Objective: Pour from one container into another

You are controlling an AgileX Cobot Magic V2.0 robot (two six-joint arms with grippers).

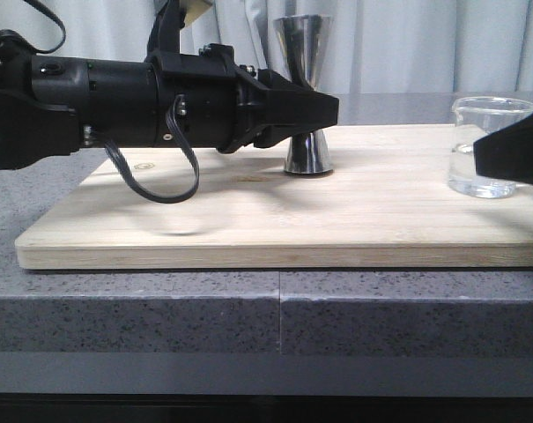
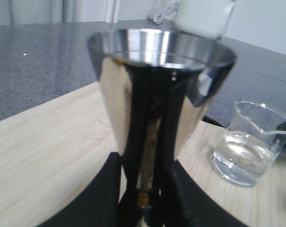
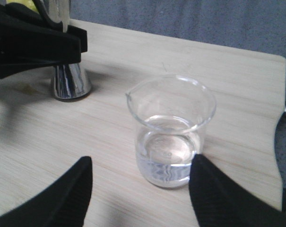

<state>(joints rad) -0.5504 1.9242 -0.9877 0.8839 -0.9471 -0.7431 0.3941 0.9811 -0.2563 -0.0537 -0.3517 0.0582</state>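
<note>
My left pincer (image 1: 323,110) pinches the upright jigger (image 1: 307,154) while the beaker (image 3: 170,135) stands at twelve o'clock between my spread right pincer (image 3: 140,189).

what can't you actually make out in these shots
- Jigger waist: covered by the left gripper in the front view.
- Beaker printed marks: too faint to read in the right wrist view.
- Right gripper: cut off by the front view's edge.
</note>
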